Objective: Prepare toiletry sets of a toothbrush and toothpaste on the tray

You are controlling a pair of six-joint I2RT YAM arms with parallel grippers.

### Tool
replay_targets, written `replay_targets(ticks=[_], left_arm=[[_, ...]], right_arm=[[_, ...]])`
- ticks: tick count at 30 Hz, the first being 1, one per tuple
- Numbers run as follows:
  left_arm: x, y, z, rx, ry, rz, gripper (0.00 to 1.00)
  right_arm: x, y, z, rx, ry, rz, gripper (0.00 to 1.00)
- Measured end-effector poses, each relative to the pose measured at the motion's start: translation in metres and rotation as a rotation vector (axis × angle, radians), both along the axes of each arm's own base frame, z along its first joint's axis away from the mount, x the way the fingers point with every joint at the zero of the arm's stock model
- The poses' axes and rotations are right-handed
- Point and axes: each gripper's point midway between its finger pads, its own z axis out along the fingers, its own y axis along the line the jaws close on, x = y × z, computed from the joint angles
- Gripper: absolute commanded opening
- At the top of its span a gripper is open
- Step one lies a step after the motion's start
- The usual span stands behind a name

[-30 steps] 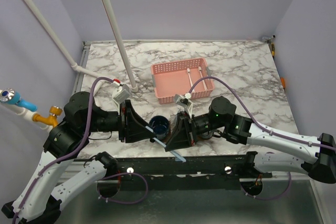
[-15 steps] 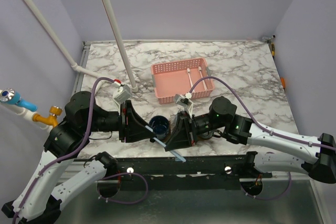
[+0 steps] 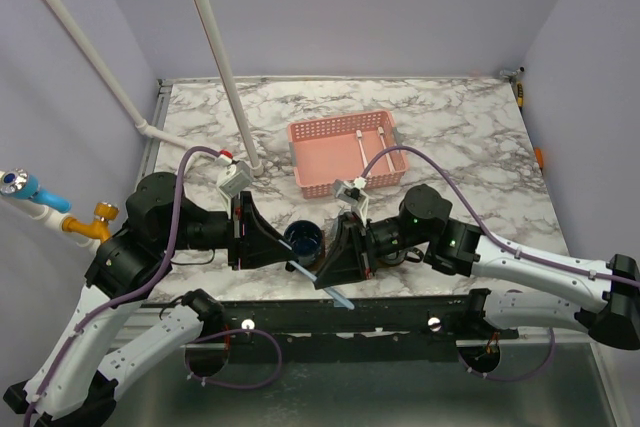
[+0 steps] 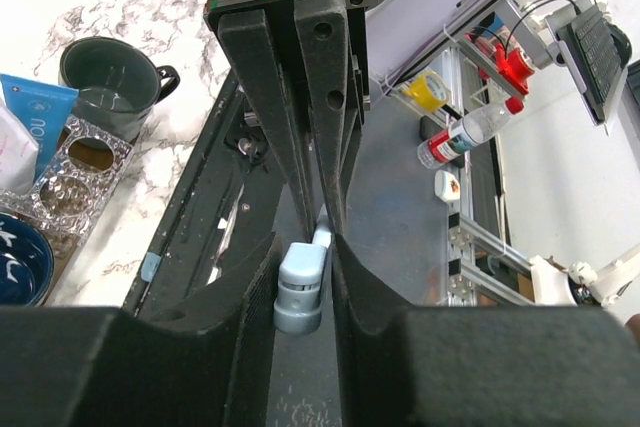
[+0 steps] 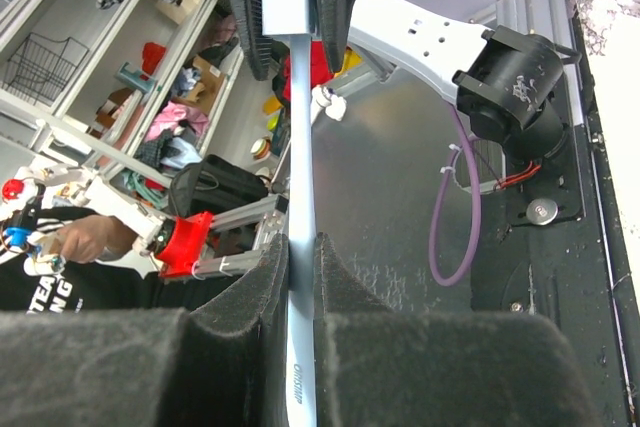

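A pale blue toothbrush point(image 3: 322, 282) hangs between both grippers above the table's near edge. My right gripper point(image 3: 330, 265) is shut on its handle point(image 5: 300, 277). My left gripper point(image 3: 290, 259) is closed around its head end point(image 4: 300, 287), and the two grippers face each other almost touching. A blue toothpaste tube point(image 4: 30, 112) lies at the left of the left wrist view. Two white toothbrushes point(image 3: 362, 145) lie in the pink basket point(image 3: 310, 132). The wooden tray is hidden under the arms.
A dark blue cup point(image 3: 303, 239) stands just behind the grippers. A dark green mug point(image 4: 110, 82) and a silver embossed holder point(image 4: 75, 162) show in the left wrist view. A white pole point(image 3: 215, 47) rises at the back left.
The left arm has stayed in place. The toothbrush and the right arm have stayed in place.
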Motion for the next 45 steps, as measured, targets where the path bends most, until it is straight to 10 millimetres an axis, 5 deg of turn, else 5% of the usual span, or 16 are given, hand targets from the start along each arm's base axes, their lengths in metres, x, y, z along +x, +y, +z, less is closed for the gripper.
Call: replay_targets(ticks=[6, 9, 22, 29, 38, 45], left_arm=[[-0.002, 0.0, 0.0, -0.002, -0.001, -0.014, 0.0], [-0.004, 0.0, 0.001, -0.004, -0.003, -0.025, 0.0], [0.001, 0.001, -0.01, 0.015, 0.011, 0.006, 0.0], [0.007, 0.007, -0.012, 0.024, -0.005, 0.09, 0.0], [0.017, 0.008, -0.029, 0.09, 0.005, 0.204, 0.0], [0.028, 0.001, -0.053, 0.207, 0.0, 0.295, 0.0]], right_arm=[[-0.002, -0.001, 0.002, 0.005, -0.003, 0.004, 0.01], [-0.002, -0.001, 0.002, 0.006, -0.005, 0.004, 0.04], [0.005, -0.008, 0.0, -0.007, -0.021, -0.074, 0.56], [0.027, -0.019, -0.001, -0.054, -0.061, -0.242, 0.59], [0.08, -0.051, 0.02, -0.094, -0.121, -0.616, 0.59], [0.11, -0.066, 0.0, -0.201, -0.134, -0.801, 0.58]])
